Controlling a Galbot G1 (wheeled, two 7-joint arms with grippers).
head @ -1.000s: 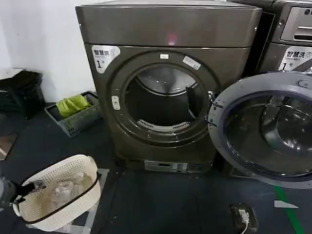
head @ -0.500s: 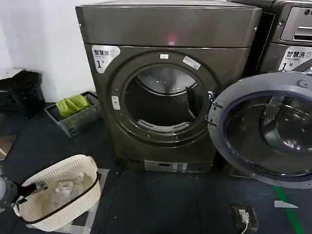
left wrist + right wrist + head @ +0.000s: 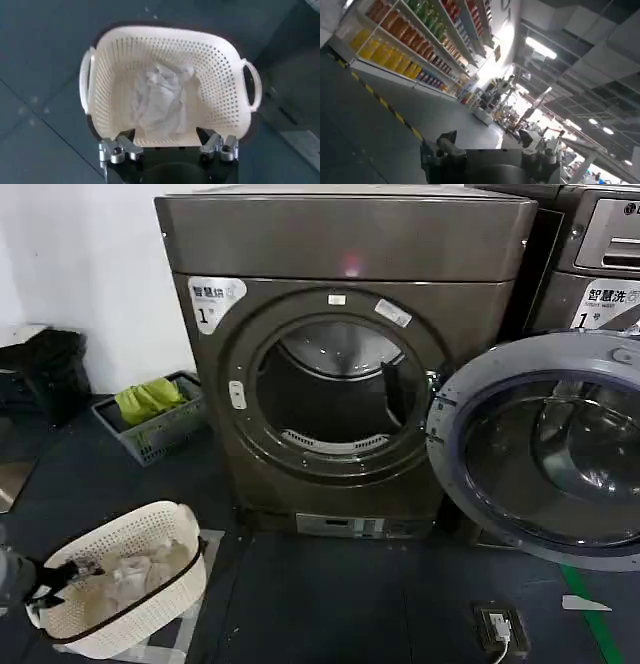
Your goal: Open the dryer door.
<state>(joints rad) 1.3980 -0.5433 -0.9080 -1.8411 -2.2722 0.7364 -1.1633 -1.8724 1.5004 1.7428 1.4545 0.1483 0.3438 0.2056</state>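
The left pincer point(image 3: 167, 145) is hovering spread open above the white laundry basket point(image 3: 120, 584) at the lower left, holding nothing. Over the last second little has shifted: the cloth in the basket lies as it did, and the machine is unchanged. The dryer drum point(image 3: 335, 389) is gaping, and the dryer door point(image 3: 545, 449) is standing swung fully to the right, so the opening looks done. Floor before the machine is lying free. The right pincer point(image 3: 490, 147) is pointing away, fingers apart.
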